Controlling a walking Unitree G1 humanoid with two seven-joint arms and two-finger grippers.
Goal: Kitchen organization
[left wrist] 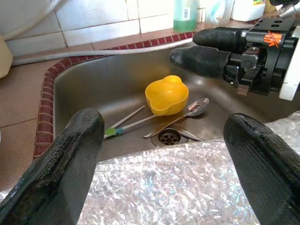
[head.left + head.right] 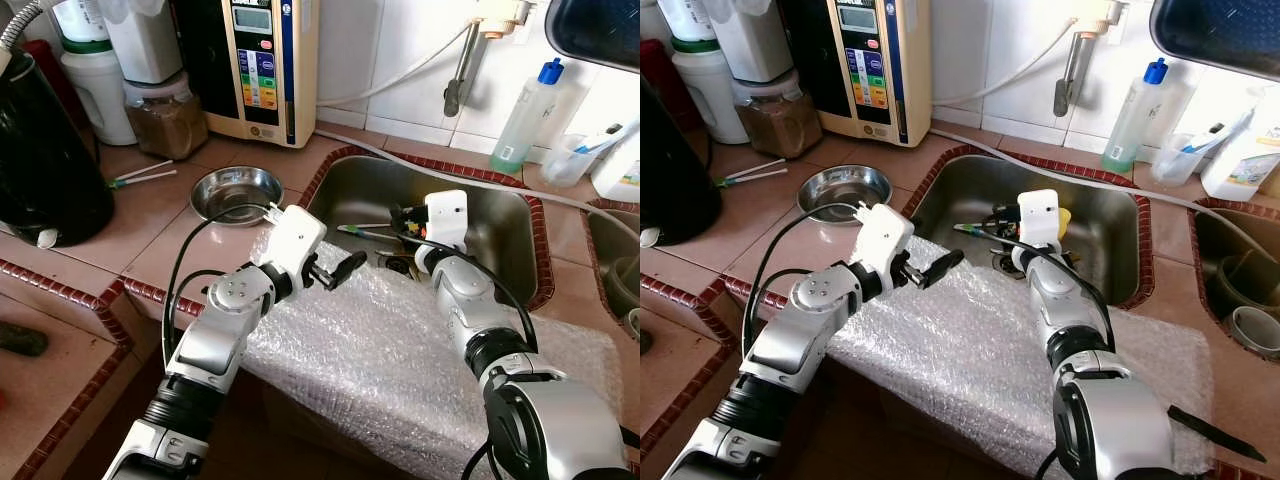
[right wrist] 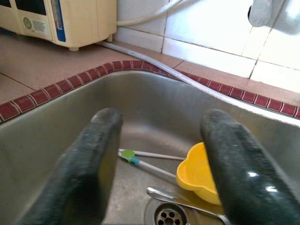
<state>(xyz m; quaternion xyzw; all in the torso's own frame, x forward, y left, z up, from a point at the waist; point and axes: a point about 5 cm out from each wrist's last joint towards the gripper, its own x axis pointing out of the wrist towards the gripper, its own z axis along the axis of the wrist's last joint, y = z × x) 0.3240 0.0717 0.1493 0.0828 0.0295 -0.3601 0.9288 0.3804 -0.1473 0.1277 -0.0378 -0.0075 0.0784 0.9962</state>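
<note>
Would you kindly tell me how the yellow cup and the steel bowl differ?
The yellow cup is bright plastic-looking and lobed; the steel bowl is round, shiny metal. The cup lies open side up inside the sink beside a spoon; the bowl stands upright on the tiled counter. Neither is held.

From the head we look forward and down on the counter and sink [image 2: 520, 215]; both eye views share nearly the same scene, slightly offset. Our left wrist view looks across the bubble wrap [image 1: 178, 187] into the sink, close in. Our right wrist view faces the sink's back wall from inside it. Both wrist views share the yellow cup [image 3: 199, 173] and drain [image 1: 169, 137].
</note>
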